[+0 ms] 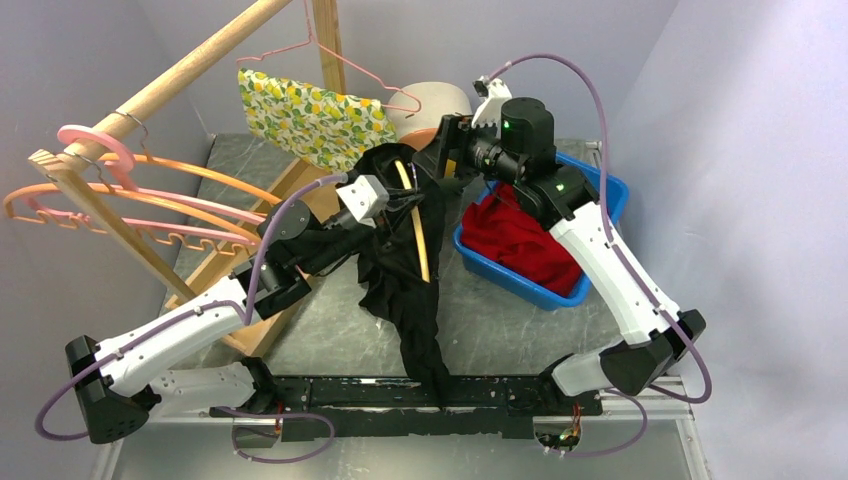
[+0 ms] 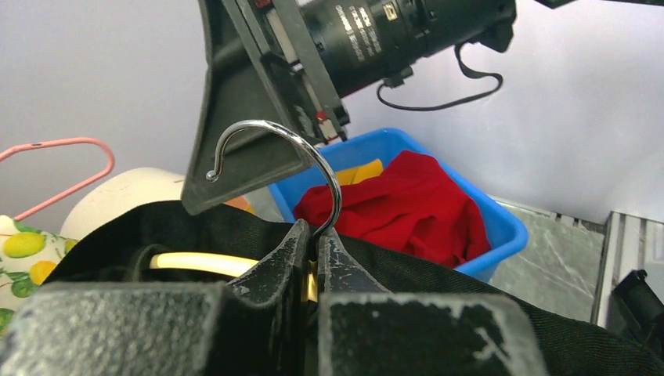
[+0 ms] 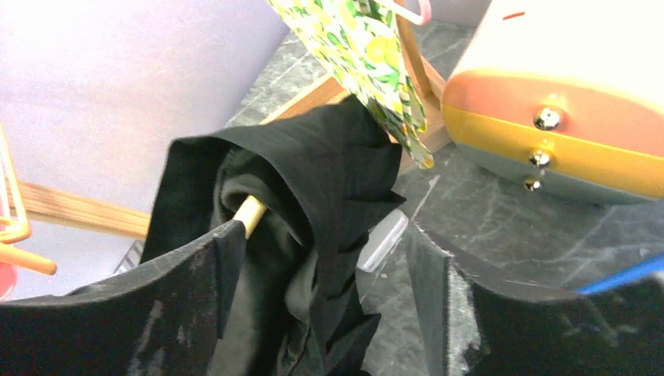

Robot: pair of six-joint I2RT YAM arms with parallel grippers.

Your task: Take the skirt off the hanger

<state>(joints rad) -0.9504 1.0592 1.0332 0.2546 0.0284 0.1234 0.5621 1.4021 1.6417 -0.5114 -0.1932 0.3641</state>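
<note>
Left tool (image 2: 312, 239): pinching the hanger (image 2: 203, 263) at its metal hook.
Right tool (image 3: 325, 239): spread, just beside the skirt's top.
Skirt (image 1: 400, 270): black, draped on the wooden hanger, trailing over the worktop (image 1: 500, 320) between the arms.

Left gripper (image 2: 312, 252) is pinched tight on the stem of the chrome hook (image 2: 317, 155), which curls up and over to the left. The black skirt (image 2: 446, 274) is bunched all around the fingers, with a bit of the pale hanger bar (image 2: 203, 262) peeking out on the left. Behind that there's a blue bin (image 2: 505, 225) with red cloth (image 2: 411, 200) in it, and a pink hanger (image 2: 70, 143) far left.
</note>
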